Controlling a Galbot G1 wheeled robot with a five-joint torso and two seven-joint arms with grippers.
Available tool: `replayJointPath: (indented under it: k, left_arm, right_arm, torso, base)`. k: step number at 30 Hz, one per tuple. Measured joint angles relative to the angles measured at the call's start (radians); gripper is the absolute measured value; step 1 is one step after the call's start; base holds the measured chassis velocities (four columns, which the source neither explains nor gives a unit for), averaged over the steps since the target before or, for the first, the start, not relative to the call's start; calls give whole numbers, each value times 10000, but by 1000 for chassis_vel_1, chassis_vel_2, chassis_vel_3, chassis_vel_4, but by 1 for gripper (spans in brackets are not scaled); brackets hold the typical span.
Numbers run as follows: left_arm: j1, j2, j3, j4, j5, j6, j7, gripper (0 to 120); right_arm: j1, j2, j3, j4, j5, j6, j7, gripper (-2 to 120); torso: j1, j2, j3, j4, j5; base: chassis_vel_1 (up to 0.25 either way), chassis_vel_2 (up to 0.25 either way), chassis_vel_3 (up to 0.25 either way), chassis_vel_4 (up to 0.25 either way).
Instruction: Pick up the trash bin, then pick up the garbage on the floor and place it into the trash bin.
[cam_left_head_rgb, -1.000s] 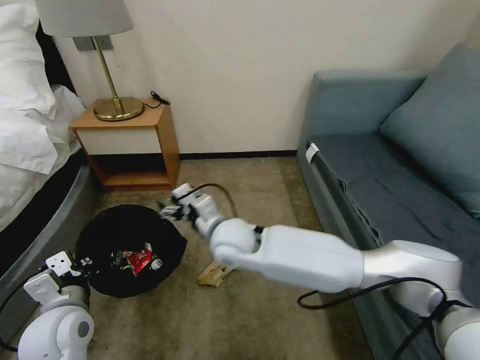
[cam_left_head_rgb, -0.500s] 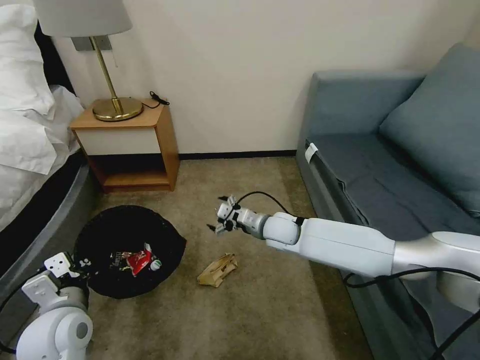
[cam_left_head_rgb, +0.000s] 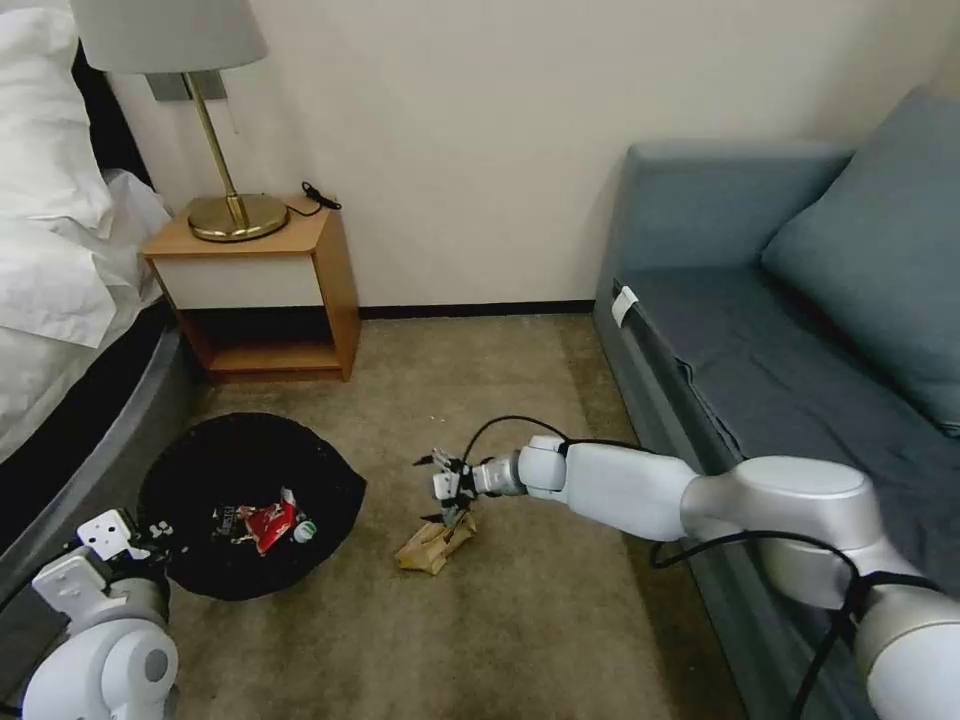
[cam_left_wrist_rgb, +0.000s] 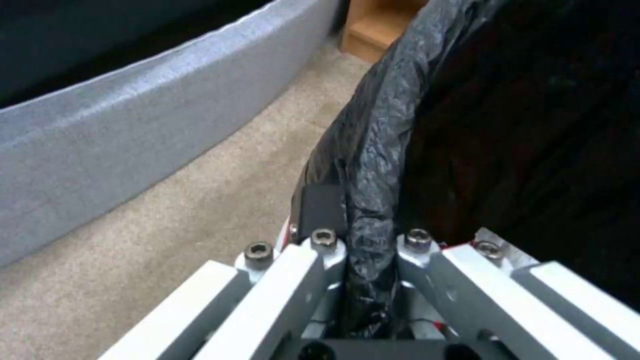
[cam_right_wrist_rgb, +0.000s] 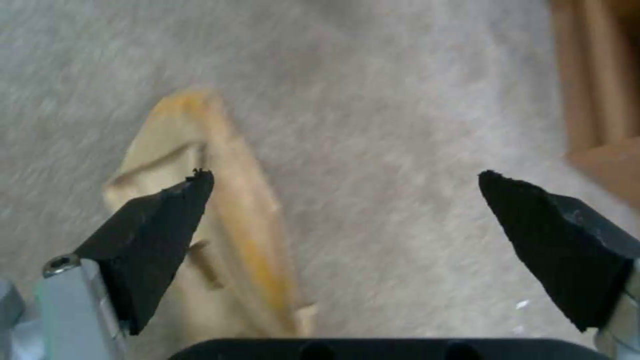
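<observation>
The trash bin (cam_left_head_rgb: 250, 470), lined with a black bag, sits low at the left beside the bed. A red-white wrapper (cam_left_head_rgb: 268, 522), a bottle with a green label (cam_left_head_rgb: 303, 531) and a brown wrapper (cam_left_head_rgb: 228, 518) lie inside it. My left gripper (cam_left_head_rgb: 160, 530) is shut on the bin's left rim; the left wrist view shows its fingers (cam_left_wrist_rgb: 320, 260) clamped on the bagged rim (cam_left_wrist_rgb: 380, 130). Crumpled tan paper (cam_left_head_rgb: 432, 546) lies on the carpet. My right gripper (cam_left_head_rgb: 432, 490) hangs open just above the paper's far end. In the right wrist view one fingertip (cam_right_wrist_rgb: 167, 210) overlaps the paper (cam_right_wrist_rgb: 200, 130).
A wooden nightstand (cam_left_head_rgb: 270, 290) with a brass lamp (cam_left_head_rgb: 225, 205) stands against the wall behind the bin. The bed (cam_left_head_rgb: 60, 300) runs along the left, and a grey-blue sofa (cam_left_head_rgb: 800, 350) along the right. Bare carpet (cam_left_head_rgb: 520, 640) lies in front of the paper.
My right arm has swung from over the bin to the right and down, and now hovers open at the tan paper. The bin has shifted slightly in the left gripper's hold.
</observation>
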Motion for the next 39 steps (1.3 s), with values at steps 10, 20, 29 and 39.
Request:
replayJointPath:
  k: [10, 20, 29, 39]
  left_arm:
    - [-59, 31, 65, 205, 6, -50, 1, 3]
    - [-46, -16, 108, 164, 26, -71, 6, 3]
    - [15, -55, 76, 104, 32, -136, 8, 3]
    - [69, -57, 47, 70, 36, -182, 8, 3]
  right_arm:
    - [-556, 429, 13, -1179, -415, 565, -218, 100]
    - [-901, 838, 22, -1985, -688, 889, -238, 100]
    - [-1099, 1173, -51, -2436, -770, 1019, -281, 99]
    - [-1245, 1219, -43, -2642, -746, 1104, -265, 69]
  torso:
    - [0, 0, 0, 0, 0]
    - [0, 0, 0, 1, 1]
    - [0, 0, -1, 2, 1]
    - [0, 0, 0, 1, 1]
  base:
    - [0, 0, 0, 0]
    - [0, 0, 0, 0]
    - [0, 0, 0, 0]
    - [0, 0, 0, 0]
